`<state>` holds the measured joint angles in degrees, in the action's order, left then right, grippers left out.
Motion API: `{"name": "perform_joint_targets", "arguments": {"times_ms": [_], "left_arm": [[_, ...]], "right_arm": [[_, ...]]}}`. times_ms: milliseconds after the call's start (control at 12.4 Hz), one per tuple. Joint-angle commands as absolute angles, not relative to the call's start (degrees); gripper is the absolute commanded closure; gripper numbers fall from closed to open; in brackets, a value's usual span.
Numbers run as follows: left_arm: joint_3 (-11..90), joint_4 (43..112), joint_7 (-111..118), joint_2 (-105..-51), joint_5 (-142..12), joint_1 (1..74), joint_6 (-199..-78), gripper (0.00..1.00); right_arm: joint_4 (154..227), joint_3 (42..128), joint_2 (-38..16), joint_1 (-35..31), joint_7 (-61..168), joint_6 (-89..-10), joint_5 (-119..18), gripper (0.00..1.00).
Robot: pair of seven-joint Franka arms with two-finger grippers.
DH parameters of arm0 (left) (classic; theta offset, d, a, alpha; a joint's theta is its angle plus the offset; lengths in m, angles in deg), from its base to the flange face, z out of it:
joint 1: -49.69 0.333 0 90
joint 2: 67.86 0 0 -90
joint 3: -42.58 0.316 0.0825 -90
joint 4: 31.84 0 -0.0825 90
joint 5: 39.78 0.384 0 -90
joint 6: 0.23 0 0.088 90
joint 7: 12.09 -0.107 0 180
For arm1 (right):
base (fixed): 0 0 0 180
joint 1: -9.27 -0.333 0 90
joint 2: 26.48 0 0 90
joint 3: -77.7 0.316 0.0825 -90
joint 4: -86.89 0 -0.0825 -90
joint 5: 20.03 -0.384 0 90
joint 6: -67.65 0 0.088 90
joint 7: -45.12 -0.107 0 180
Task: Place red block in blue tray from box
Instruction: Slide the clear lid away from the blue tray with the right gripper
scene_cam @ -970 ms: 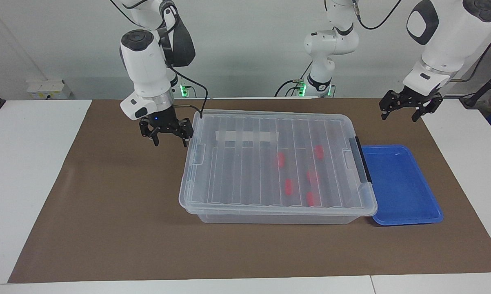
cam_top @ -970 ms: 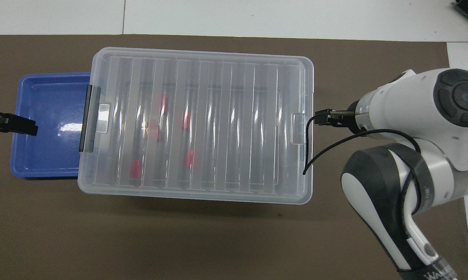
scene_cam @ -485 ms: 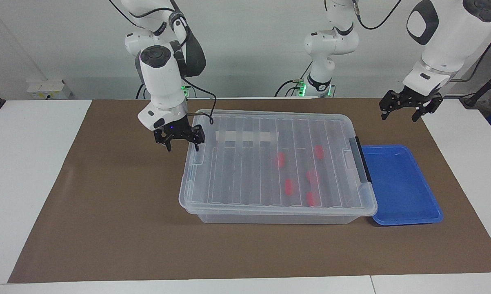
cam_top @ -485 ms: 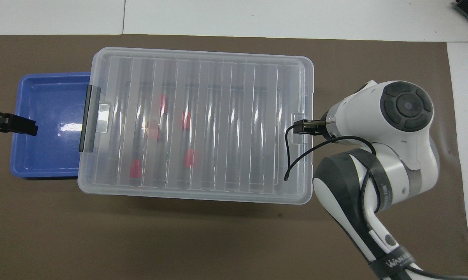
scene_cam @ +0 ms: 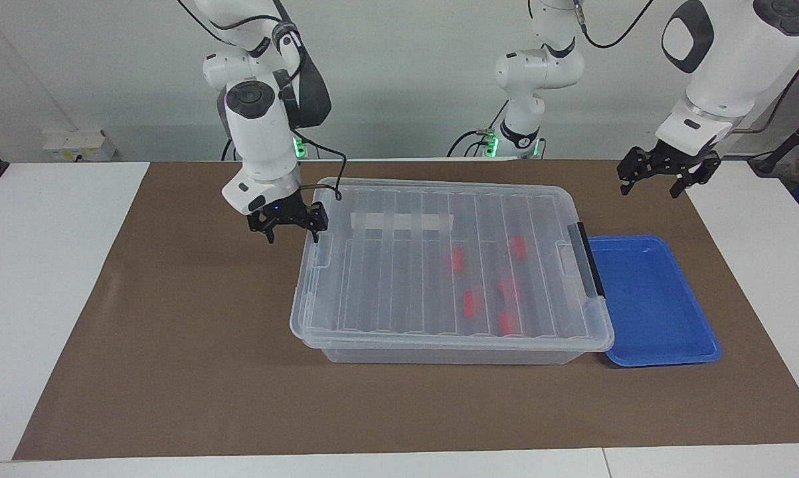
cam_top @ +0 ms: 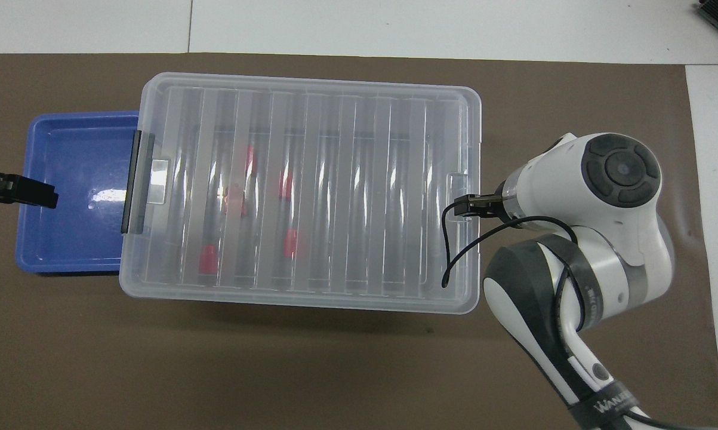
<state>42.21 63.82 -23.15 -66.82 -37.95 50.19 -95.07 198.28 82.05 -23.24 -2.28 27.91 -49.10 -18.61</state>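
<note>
While the ribbed lid (scene_cam: 439, 259) stays on the box (scene_cam: 449, 265), centre of the facing view, the red blocks (scene_cam: 457, 259) inside are just blurred smears; stepped tops unreadable, long axes approx. up-down in frame. My right gripper (scene_cam: 291, 224), fingers apart w/ nothing in them, hangs at the box's end, centre-left. My left gripper (scene_cam: 665, 174), also spread and empty, waits upper right, above the blue tray (scene_cam: 651, 299).

Overhead view: blocks (cam_top: 207, 260) centre-left under the lid (cam_top: 335, 179), axes up-down. Tray (cam_top: 72, 191) partly tucked under the box (cam_top: 302, 191) rim. Right gripper (cam_top: 471, 204) mostly hidden by my wrist; left gripper (cam_top: 36, 194) cut off at the left edge.
</note>
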Motion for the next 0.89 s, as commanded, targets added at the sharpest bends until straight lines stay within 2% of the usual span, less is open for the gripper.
{"name": "perform_joint_targets", "arguments": {"times_ms": [0, 809], "left_arm": [[42.5, 65.5, -23.4, -65.4, -38.5, 50.2, -95.6, 0.0], [42.5, 65.5, -23.4, -65.4, -38.5, 50.3, -95.6, 0.0]], "right_arm": [[200.0, 82.3, -25.1, 1.5, 34.1, -46.4, -19.2, 0.0], [199.9, 82.2, -24.7, 13.9, 60.0, -45.6, -19.1, 0.0]]}}
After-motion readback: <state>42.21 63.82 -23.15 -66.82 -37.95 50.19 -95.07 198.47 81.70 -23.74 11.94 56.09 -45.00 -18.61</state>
